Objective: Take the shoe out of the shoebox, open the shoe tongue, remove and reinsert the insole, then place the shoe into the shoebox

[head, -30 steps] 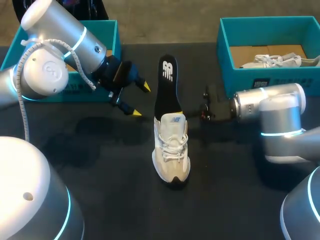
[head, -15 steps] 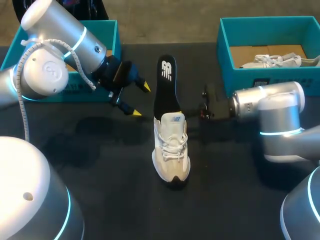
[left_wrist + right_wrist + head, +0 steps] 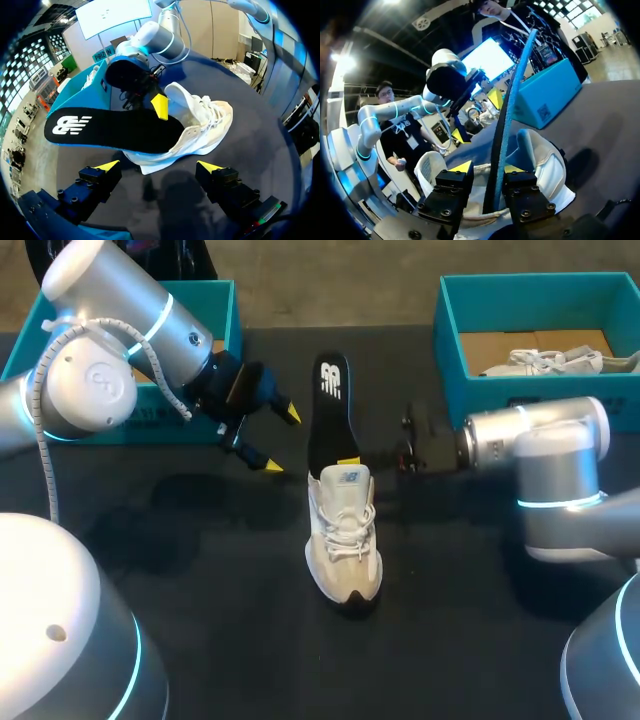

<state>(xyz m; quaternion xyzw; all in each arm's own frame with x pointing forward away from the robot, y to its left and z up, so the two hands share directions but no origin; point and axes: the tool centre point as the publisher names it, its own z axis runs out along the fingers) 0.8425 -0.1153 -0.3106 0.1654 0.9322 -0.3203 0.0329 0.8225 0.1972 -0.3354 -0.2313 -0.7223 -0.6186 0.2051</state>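
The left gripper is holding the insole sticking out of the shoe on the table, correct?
Neither gripper holds the insole: the right one has let go of it, a finger still on each side, as the right wrist view shows. The left gripper is open. The rest stands.

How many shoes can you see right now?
2. One shoe stands mid-table with its insole sticking out; the other shoe lies in the right shoebox. The left shoebox is partly hidden by the left arm, so it may hold more.
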